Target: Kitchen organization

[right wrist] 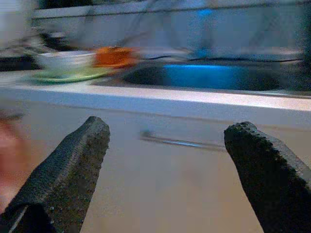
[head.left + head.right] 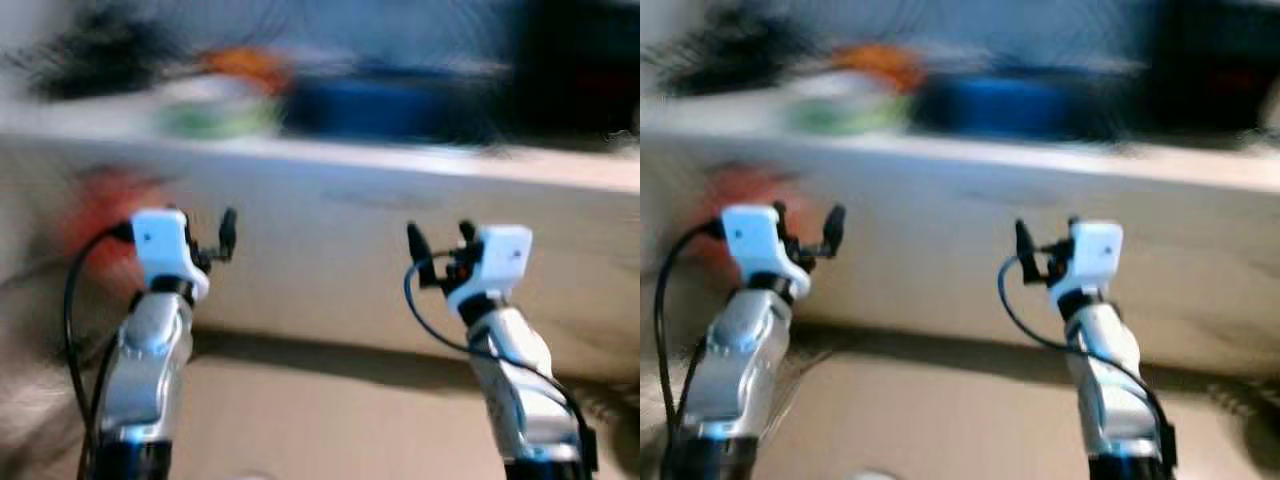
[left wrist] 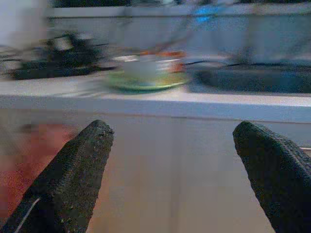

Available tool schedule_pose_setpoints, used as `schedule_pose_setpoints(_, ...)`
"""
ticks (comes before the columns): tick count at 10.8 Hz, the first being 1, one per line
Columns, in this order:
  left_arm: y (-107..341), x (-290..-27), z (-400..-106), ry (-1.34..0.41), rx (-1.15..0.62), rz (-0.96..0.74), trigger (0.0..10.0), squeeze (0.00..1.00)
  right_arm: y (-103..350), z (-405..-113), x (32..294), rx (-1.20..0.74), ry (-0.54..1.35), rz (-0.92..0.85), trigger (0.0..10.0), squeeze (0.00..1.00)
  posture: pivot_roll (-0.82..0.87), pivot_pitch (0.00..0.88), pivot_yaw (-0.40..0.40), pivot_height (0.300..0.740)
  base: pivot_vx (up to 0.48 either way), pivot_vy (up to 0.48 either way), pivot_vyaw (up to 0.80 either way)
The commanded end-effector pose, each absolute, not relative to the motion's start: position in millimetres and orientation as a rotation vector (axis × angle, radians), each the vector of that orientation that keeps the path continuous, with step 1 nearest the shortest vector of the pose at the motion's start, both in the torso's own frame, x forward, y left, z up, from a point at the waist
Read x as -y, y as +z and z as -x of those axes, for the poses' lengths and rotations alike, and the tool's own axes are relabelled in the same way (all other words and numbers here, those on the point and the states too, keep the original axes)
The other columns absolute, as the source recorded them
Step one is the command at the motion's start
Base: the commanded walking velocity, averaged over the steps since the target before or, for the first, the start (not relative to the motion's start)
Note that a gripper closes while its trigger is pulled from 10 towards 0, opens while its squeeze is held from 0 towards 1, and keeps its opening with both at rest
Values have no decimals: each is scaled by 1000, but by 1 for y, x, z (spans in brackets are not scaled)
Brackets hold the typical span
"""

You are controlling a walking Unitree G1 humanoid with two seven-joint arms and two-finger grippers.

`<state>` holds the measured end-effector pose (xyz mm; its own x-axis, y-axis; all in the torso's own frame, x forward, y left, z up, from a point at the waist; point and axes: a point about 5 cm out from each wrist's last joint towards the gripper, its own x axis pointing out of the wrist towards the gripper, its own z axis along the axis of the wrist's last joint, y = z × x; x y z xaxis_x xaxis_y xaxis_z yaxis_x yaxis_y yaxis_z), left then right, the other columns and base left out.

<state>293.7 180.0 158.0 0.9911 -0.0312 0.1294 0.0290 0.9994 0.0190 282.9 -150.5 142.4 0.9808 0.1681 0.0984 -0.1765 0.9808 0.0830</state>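
Both arms raised in front of a pale kitchen counter (image 2: 330, 165), the whole scene blurred.

The cabinet front (image 2: 330, 270) below the counter carries a slim metal handle (image 1: 177, 142). A dark sink (image 1: 214, 77) with a blue glow is set into the countertop. Beside it stands a green plate (image 3: 146, 81) with a pale bowl (image 3: 146, 68) on it and something orange (image 1: 114, 56) just next to them. The left gripper (image 2: 205, 240) and right gripper (image 2: 440, 245) hover before the cabinet, well apart, fingers spread wide and holding nothing.
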Motion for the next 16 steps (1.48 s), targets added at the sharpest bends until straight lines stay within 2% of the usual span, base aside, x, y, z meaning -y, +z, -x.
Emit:
schedule_pose_setpoints(1, 165, -180, -296, -43, 155, -22, 10000, 0, 157, -287, 142, 148, 217, -88, 10000, 0, 60, 0, -27, 740, 480, 0, 0)
schedule_pose_setpoints(5, 162, -176, -297, -69, 146, -18, 10000, 0, 157, -288, 142, 146, 219, -82, 10000, 0, 62, 0, -33, 740, 474, 0, 0)
schedule_pose_setpoints(16, 158, -175, -297, -67, 136, -23, 10000, 0, 152, -287, 142, 129, 210, -108, 10000, 0, 61, 0, -26, 740, 0, 0, 0)
